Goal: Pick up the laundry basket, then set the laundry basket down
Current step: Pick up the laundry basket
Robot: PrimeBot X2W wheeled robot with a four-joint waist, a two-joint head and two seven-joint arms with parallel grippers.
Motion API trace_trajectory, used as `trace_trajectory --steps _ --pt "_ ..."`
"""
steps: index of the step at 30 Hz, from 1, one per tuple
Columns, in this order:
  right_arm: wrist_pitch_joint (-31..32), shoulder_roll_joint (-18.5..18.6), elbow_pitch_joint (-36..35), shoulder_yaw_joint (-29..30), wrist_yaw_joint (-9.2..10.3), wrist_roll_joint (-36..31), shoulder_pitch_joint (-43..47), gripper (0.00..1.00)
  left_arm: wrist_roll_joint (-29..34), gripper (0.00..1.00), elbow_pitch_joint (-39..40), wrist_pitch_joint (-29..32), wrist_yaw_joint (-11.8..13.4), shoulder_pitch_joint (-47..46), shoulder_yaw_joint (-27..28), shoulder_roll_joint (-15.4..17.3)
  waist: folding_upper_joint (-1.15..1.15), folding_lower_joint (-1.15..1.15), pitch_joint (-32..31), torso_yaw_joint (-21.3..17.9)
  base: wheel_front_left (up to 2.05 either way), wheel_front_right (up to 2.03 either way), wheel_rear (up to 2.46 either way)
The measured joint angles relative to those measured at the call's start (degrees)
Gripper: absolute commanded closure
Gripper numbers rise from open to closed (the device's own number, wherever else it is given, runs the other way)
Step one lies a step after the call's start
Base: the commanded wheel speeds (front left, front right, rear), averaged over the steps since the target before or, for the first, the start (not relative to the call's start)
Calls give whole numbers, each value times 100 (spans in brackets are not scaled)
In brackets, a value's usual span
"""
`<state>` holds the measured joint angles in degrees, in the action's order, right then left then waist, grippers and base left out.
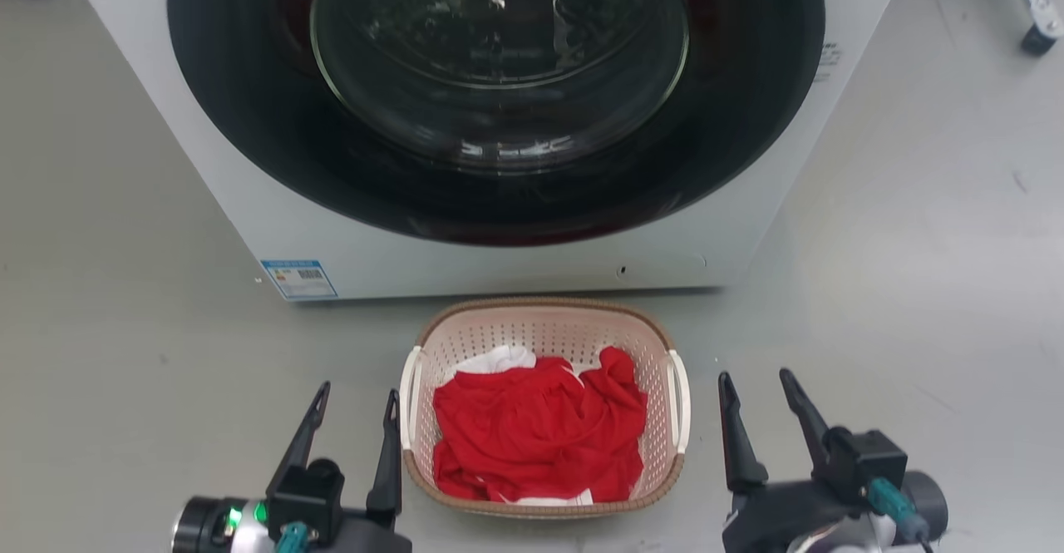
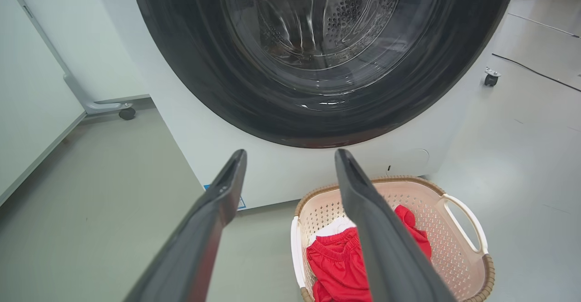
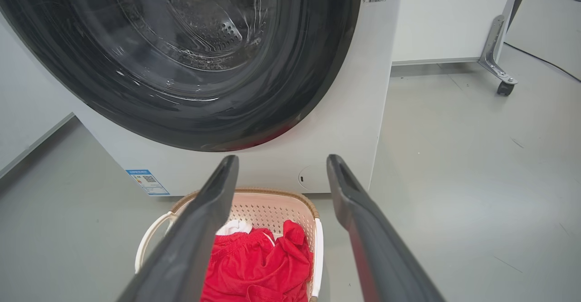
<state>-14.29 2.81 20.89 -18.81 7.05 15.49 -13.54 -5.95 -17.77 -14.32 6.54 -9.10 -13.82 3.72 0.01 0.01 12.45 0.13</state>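
Observation:
The laundry basket (image 1: 544, 327) is small, pale pink and perforated, with a brown woven rim and white side handles. It rests on the grey floor just before the washing machine, holding red and white cloth (image 1: 539, 428). My left gripper (image 1: 357, 399) stands open beside the basket's left handle, its inner finger close to that handle. My right gripper (image 1: 758, 382) is open a short way off the right handle. The basket (image 2: 454, 247) lies lower right in the left wrist view, past that gripper (image 2: 290, 156). In the right wrist view the basket (image 3: 272, 206) sits lower left behind the open gripper (image 3: 281, 162).
A white front-loading washing machine (image 1: 499, 262) with a dark round door stands right behind the basket. Wheeled frame legs (image 3: 499, 75) stand to the machine's right, and another caster (image 2: 126, 112) to its left. A cable (image 2: 535, 70) crosses the floor far right.

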Motion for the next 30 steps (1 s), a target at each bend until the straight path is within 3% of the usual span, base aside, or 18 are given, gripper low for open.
trace_trajectory --steps 10,30 --pt "-2 19 732 118 -69 -41 -1066 0 -12 0 -624 2 -155 -1059 69 10 0 1 817 -62 0 0 0" --pt "-41 44 1778 272 -202 -41 -2800 0 -141 0 -1696 109 -156 -2742 214 -68 1 0 2524 -76 0 0 0"
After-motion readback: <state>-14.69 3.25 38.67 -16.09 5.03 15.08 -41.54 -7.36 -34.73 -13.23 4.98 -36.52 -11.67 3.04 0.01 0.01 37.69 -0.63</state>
